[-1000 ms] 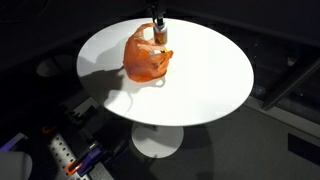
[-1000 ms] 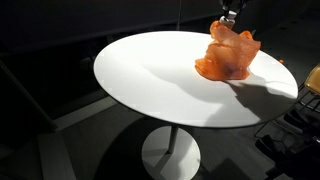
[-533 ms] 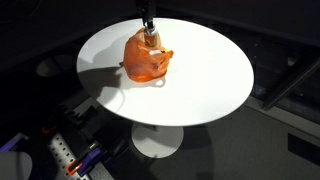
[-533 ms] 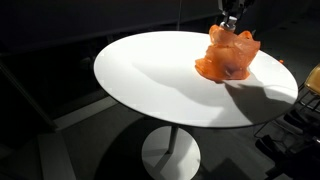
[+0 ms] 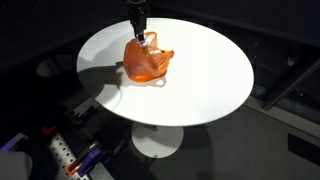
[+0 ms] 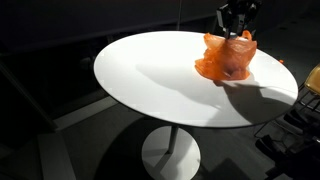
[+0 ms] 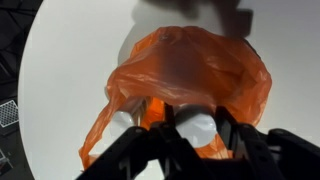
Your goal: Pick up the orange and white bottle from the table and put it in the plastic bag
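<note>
Showing only in part in the wrist view, the bottle is being seen as one white patch between the pincer's fingers, low at the mouth of the bag. The bag is being shown as thin, crumpled, translucent orange plastic, lying on the white round bench. The bottle is inside the bag.

The pincer is being rendered as dark, blurred fingers rising from the bottom edge, with the bottle's white part between them; how far it is spread, and whether it is gripping the bottle, cannot be told.

In both exterior views the pincer is being cut off by the top edge, just above the bag, near the far rim of the bench. There the bottle is being largely hidden by the plastic.
</note>
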